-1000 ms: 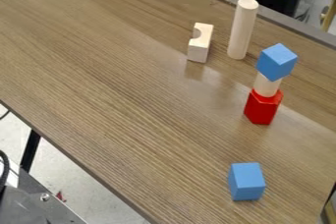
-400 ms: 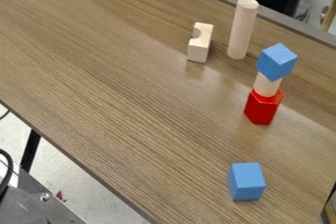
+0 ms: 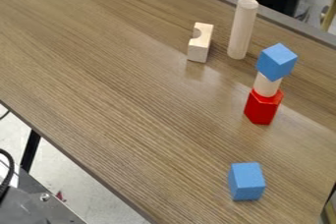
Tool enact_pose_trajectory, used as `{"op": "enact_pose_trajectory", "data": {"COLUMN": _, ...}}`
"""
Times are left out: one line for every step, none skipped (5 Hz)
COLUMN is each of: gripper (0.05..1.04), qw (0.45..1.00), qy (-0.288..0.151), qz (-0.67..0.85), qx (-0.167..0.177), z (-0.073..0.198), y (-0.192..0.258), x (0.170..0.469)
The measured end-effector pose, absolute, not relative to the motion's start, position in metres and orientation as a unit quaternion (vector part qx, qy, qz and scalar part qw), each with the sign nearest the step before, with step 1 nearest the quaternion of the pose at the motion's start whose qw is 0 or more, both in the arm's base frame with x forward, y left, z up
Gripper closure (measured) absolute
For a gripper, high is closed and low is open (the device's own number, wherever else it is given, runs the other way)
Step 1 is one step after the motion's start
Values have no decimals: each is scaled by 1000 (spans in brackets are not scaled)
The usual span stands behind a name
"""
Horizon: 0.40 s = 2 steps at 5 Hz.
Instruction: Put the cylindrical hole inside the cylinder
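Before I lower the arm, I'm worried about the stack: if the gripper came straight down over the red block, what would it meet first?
Probably the upper blue block, atop the short wooden cylinder on the red block; depth is unclear.

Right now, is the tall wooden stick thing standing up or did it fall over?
Standing up: the tall wooden cylinder rests on its bottom end on the table, with its round top facing up.

A wood-grain table (image 3: 118, 80) stands above a pale floor (image 3: 82, 191).
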<state>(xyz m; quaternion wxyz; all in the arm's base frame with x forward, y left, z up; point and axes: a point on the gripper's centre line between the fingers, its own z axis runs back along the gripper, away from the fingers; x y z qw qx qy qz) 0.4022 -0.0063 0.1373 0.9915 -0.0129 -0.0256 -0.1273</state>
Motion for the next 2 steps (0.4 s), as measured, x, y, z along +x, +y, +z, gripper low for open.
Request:
{"op": "enact_pose_trajectory", "data": {"gripper": 326, "qw": 990, "qy": -29, "qz": -139, "qx": -15, "z": 137, "y": -14, "x": 405}}
{"op": "enact_pose_trajectory", "data": {"gripper": 326, "qw": 990, "qy": -20, "qz": -141, "qx": -15, "z": 130, "y": -14, "x": 406}}
